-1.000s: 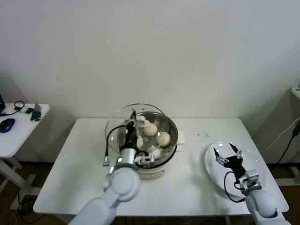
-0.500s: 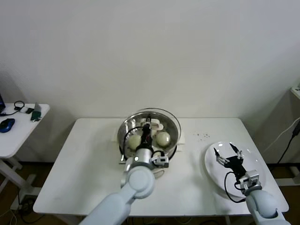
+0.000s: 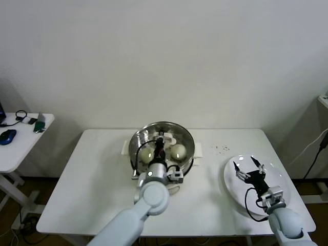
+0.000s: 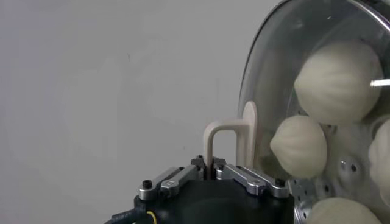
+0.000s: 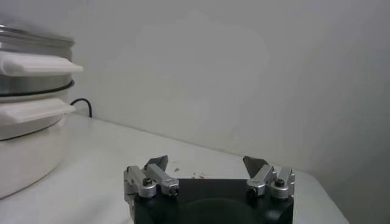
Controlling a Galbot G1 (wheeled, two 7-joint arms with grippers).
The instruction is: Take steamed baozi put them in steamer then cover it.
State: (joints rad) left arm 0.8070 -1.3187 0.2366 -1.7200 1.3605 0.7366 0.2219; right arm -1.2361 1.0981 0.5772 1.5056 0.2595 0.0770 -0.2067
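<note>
The steamer (image 3: 188,160) stands at the table's middle, and the clear glass cover (image 3: 179,131) lies level over it. My left gripper (image 3: 160,145) is shut on the cover's cream handle (image 4: 228,137), above the centre of the basket. Through the glass I see steamed baozi (image 3: 178,151) (image 4: 337,74) resting on the perforated steel bottom. The left wrist view shows the jaws pinched on the handle's thin upright, with the left gripper (image 4: 210,168) just below it. My right gripper (image 3: 248,171) hangs open over the white plate (image 3: 233,192) at the right, with nothing between its fingers (image 5: 159,166).
A white side table (image 3: 20,146) with a mouse and cables stands to the far left. The steamer's cream side handles (image 5: 36,64) jut out toward the right arm. Small crumbs (image 3: 221,148) lie on the table behind the plate.
My left gripper carried the cover from a tilted pose at the steamer's left rim to the right and down, so it now sits level over the basket. The right arm stayed still.
</note>
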